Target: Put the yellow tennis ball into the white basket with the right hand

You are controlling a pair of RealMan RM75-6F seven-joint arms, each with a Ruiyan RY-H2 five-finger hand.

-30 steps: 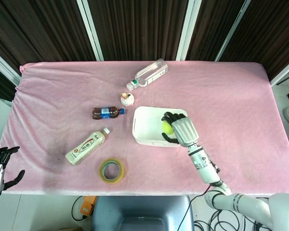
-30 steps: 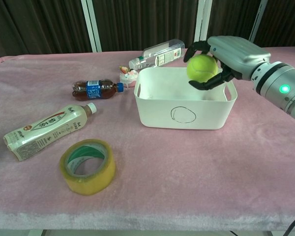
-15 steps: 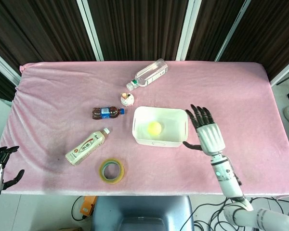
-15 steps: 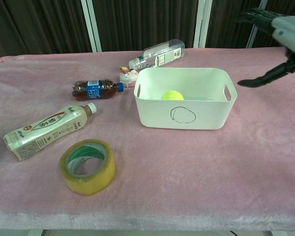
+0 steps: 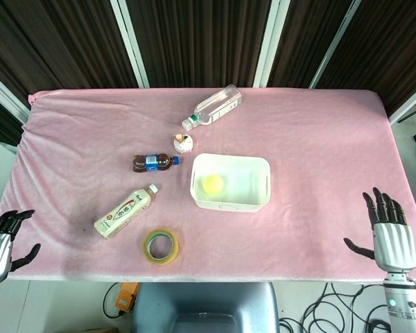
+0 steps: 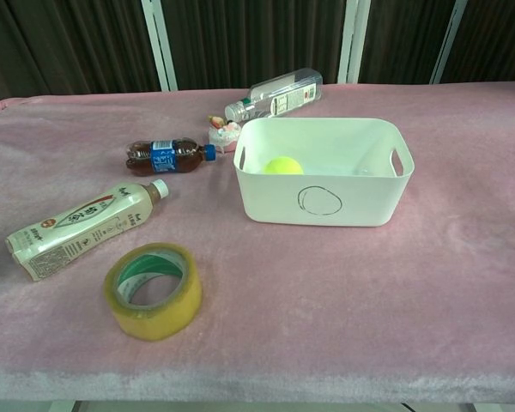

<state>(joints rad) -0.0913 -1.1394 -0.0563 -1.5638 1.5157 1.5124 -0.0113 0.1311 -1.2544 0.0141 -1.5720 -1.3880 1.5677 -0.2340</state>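
Note:
The yellow tennis ball (image 5: 212, 183) (image 6: 284, 166) lies inside the white basket (image 5: 263, 187) (image 6: 326, 202), toward its left end. My right hand (image 5: 389, 231) is far off at the table's front right corner, fingers spread and holding nothing; the chest view does not show it. My left hand (image 5: 1, 236) hangs past the front left edge, fingers apart and empty, also seen only in the head view.
A clear bottle (image 5: 213, 107) lies at the back, a small toy (image 5: 184, 143) and a dark cola bottle (image 5: 153, 162) left of the basket. A milk-tea bottle (image 5: 125, 210) and a yellow tape roll (image 5: 161, 245) sit near the front left.
The right hand let the ball drop into the basket, then drew back to the front right corner. The ball rolled a little to the basket's left end.

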